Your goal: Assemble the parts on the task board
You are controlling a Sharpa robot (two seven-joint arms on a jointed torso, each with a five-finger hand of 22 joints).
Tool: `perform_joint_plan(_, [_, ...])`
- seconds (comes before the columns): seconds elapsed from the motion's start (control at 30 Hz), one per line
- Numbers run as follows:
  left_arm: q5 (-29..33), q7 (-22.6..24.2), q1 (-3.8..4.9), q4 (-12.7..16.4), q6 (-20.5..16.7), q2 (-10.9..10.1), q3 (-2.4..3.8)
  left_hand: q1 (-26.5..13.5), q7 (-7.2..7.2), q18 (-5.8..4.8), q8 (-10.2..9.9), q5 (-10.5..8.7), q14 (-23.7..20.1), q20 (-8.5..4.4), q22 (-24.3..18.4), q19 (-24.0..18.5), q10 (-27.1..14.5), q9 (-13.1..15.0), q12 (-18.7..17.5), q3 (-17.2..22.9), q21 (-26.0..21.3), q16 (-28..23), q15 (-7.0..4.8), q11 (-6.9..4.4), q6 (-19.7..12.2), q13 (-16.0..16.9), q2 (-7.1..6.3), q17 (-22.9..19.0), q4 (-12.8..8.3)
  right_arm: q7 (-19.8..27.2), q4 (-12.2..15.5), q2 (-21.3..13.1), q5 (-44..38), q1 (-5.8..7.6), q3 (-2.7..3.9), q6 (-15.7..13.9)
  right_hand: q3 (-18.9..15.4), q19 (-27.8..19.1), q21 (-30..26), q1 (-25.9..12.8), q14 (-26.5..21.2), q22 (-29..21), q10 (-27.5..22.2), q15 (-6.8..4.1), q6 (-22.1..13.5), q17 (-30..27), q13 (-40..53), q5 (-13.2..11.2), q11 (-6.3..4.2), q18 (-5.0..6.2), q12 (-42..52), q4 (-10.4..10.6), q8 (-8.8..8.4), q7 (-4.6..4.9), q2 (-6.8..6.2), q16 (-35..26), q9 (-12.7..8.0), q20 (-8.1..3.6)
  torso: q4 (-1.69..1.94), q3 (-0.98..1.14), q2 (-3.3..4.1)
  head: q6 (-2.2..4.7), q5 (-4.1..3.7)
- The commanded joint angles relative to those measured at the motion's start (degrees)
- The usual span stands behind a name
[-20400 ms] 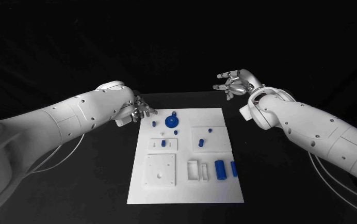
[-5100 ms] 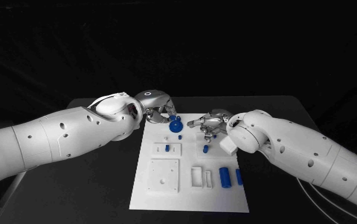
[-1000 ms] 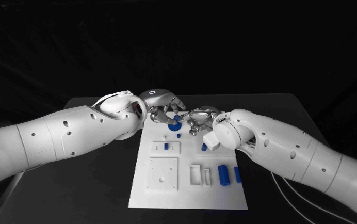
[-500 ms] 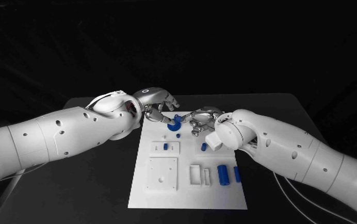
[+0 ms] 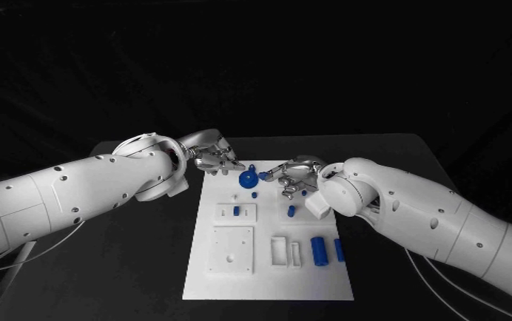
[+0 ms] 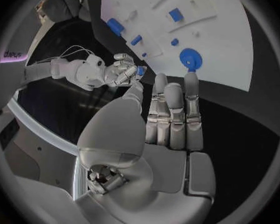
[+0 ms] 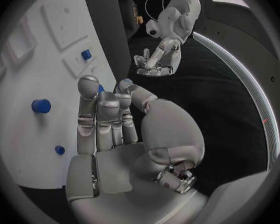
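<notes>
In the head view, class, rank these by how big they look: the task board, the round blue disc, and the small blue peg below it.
1. task board
2. round blue disc
3. small blue peg

**Both hands meet at the far end of the board**

We see the left hand (image 5: 211,156) with fingers straight, side by side, holding nothing. The right hand (image 5: 296,174) curls its fingers (image 7: 102,107) around a small blue piece. Both white arms reach inward, the hands near each other but apart.
</notes>
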Motion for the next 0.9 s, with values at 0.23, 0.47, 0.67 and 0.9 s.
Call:
perform_joint_plan(0.23, [17.6, -1.0, 0.11, 0.2, 11.7, -0.3, -0.47, -7.4, -0.96, -0.91, 8.9, 0.09, -1.9, -0.12, 3.2, -1.5, -6.0, 21.6, 13.2, -1.7, 2.7, 6.7, -0.06, -0.59, -6.0, 6.9, 2.04, 2.4, 4.1, 1.7, 2.2, -2.1, 0.9, -0.09, 0.02, 10.5, -0.5, 2.3, -0.2, -0.6, -0.1, 0.1, -0.2, -0.30, 0.9, 0.0, 0.0, 0.2, -0.09, -0.78, -0.3, 0.0, 0.18, -0.17, 0.35, -0.4, 0.5, -0.29, 0.00, -0.10, 0.01, -0.26, 0.03])
perform_joint_plan(0.47, [23.1, -1.6, 0.08, 0.9, 12.8, -0.5, -1.32, -20.0, -0.42, -0.26, 20.1, 16.93, -4.3, 0.58, 5.2, -2.6, -14.1, 33.3, 24.5, 2.8, 3.9, 9.5, 0.68, 0.43, -16.7, 10.7, -1.91, 1.5, 6.4, 1.7, 3.0, -3.2, 3.3, -0.09, 0.03, 11.5, -0.6, 2.3, -0.3, -0.6, -0.1, 0.1, -0.2, -0.31, 0.9, 0.0, 0.0, 0.0, -0.09, -0.78, -0.3, -0.1, 0.18, -0.17, 0.45, -0.4, 0.5, -0.29, -0.12, -0.09, -0.06, -0.50, -0.11])
perform_joint_plan(0.67, [23.7, -1.8, 0.05, 1.5, 13.2, -0.6, -1.77, -22.4, -0.32, 0.19, 28.1, 19.58, -5.3, 0.95, 6.7, -3.0, -17.7, 31.2, 31.4, 6.5, 4.7, 11.9, 0.95, 0.63, -20.8, 9.1, -3.84, -0.2, 6.5, 1.6, 2.8, -3.3, 4.3, -0.10, 0.03, 11.5, -0.7, 2.3, -0.3, -0.6, 0.0, 0.3, -0.2, -0.30, 0.9, 0.1, 0.1, -0.1, -0.08, -0.80, -0.3, -0.3, 0.19, -0.18, 0.56, -0.3, 0.5, -0.29, -0.02, -0.10, -0.07, -0.59, -0.45])
perform_joint_plan(0.9, [20.7, -1.1, 0.01, 2.2, 13.3, -0.6, -1.95, -22.2, 0.08, 0.39, 28.7, 18.25, -6.0, 1.32, 7.1, -3.3, -18.9, 27.7, 32.7, 6.1, 4.5, 12.3, 1.30, 1.00, -21.4, 7.5, -4.30, -1.6, 6.4, 1.3, 2.6, -3.2, 5.2, -0.10, 0.03, 11.8, -0.7, 2.3, -0.3, -0.6, 0.0, 0.3, -0.2, -0.30, 0.9, 0.1, 0.1, -0.1, -0.08, -0.80, -0.3, -0.3, 0.19, -0.18, 0.56, -0.3, 0.5, -0.29, 0.01, -0.18, -0.04, -0.73, -0.93])
